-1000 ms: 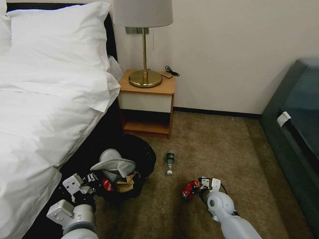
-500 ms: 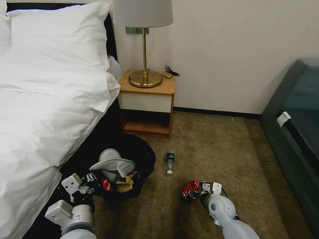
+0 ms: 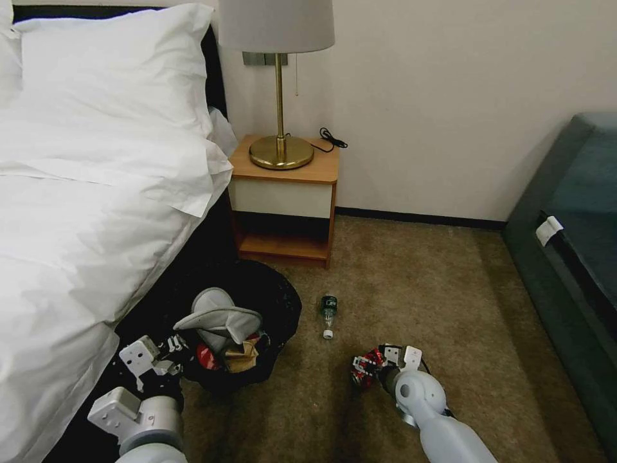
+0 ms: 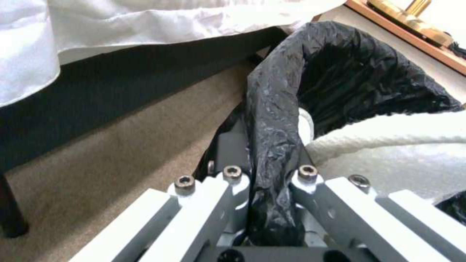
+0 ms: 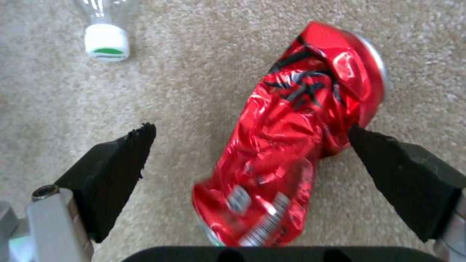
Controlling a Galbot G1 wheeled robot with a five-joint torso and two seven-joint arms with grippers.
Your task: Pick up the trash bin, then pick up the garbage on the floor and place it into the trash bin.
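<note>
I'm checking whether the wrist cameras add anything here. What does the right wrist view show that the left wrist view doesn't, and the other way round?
Right wrist view alone: the open right hand straddling the crushed red can on the floor, one pad touching the can, the other apart from it, and the bottle's white cap nearby. Left wrist view alone: the left hand shut on the trash bin rim with its black bag, a white slipper inside, and the bed sheet. Both show the brown carpet.
</note>
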